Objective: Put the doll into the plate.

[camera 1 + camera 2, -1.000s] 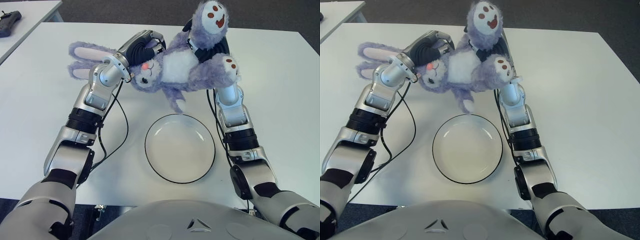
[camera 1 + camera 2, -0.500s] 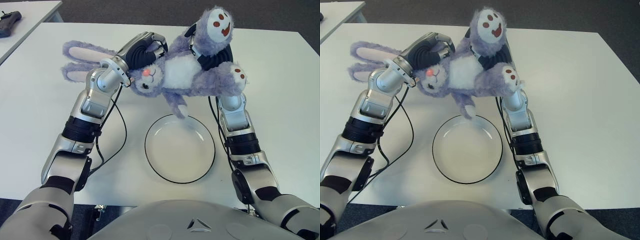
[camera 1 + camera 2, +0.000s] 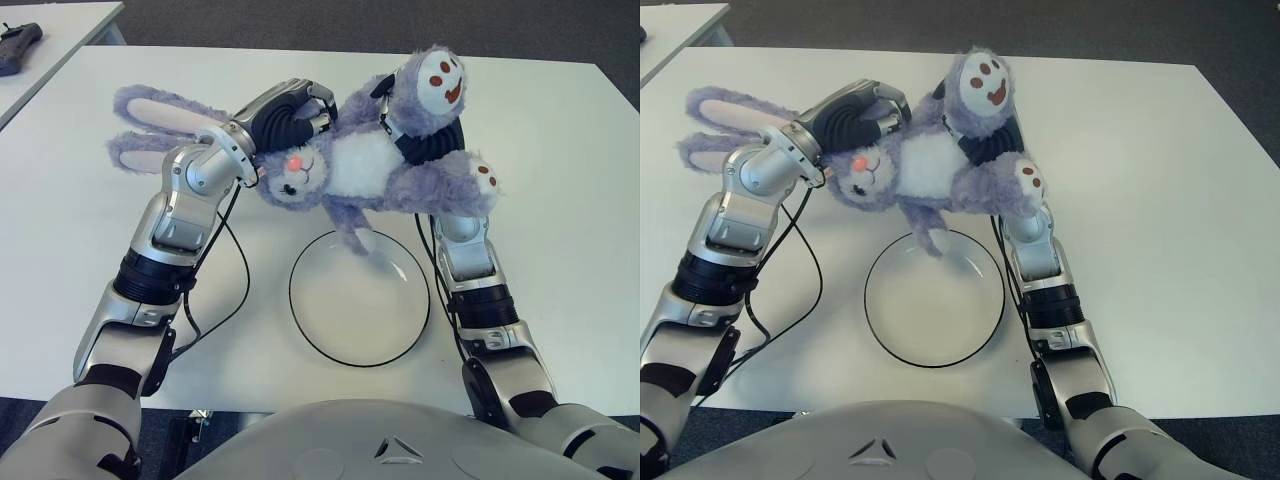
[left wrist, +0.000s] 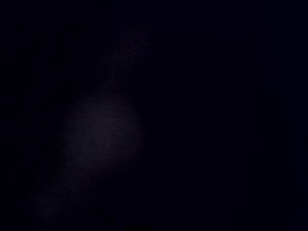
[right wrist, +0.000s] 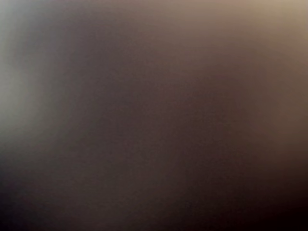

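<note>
Holding the doll (image 3: 360,165) two-handed above the far rim of the plate (image 3: 310,325): left hand (image 3: 285,110) wrapped at the head, right hand (image 3: 425,135) clamped between the legs. Wrist views blocked. Plush bunny reads light, soft and floppy; one paw dangles over the plate. Body-and-head grip suits it; limp ears and limbs would sag. White table (image 3: 560,200), dark floor beyond, second table far left.

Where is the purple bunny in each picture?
Left eye view: the bunny is upper middle, held by the left hand and right hand above the plate's far edge.
Right eye view: same spot, slightly further left.
Left wrist view: too dark to tell.
Right wrist view: only blur.
Shared landmark: the plate.
</note>
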Tool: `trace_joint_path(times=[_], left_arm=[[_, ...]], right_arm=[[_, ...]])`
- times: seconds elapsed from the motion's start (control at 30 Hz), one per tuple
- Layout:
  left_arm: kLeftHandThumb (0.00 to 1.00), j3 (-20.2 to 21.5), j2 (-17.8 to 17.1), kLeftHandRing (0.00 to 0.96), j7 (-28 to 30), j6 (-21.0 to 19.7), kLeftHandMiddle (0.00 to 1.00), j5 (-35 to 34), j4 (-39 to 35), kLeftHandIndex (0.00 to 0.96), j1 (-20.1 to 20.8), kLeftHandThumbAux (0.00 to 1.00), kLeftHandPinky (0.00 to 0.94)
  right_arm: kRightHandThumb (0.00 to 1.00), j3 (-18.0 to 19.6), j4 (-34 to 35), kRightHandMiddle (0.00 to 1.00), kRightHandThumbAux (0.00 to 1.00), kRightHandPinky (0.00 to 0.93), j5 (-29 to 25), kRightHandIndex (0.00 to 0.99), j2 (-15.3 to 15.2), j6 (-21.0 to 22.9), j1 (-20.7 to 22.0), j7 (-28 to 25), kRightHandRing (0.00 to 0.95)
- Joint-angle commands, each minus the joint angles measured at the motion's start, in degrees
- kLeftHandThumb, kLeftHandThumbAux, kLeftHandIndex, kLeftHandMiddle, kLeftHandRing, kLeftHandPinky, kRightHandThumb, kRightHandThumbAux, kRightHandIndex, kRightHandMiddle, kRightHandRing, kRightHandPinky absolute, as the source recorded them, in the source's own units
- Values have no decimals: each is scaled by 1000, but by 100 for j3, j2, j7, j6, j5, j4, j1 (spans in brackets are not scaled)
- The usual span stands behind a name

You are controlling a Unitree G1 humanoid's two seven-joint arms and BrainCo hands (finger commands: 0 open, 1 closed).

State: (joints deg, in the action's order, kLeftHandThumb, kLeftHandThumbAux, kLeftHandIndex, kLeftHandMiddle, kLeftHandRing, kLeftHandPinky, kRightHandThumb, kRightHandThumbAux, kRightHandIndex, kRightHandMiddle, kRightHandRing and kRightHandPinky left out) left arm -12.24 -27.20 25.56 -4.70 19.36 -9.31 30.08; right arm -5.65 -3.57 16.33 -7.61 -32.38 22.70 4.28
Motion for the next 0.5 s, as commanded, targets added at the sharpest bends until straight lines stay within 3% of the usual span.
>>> trace_joint_path(times=[0.03,0.3,0.5], left_arm=[[730,-87,18,829,215,-102,817,-74,-301,445,-233,693,843],[733,-39,25,828,411,-263,815,-249,-669,445,-418,693,845],[736,2,38,832,540,-368,818,-446,-938,445,-617,693,842]], right_arm=[[705,-66,195,853,716,845,115,439,93,161,-236,27,855],[704,-154,564,855,717,850,154,439,137,391,-613,-82,858],[704,-235,703,854,717,850,163,439,184,270,-859,-48,860]])
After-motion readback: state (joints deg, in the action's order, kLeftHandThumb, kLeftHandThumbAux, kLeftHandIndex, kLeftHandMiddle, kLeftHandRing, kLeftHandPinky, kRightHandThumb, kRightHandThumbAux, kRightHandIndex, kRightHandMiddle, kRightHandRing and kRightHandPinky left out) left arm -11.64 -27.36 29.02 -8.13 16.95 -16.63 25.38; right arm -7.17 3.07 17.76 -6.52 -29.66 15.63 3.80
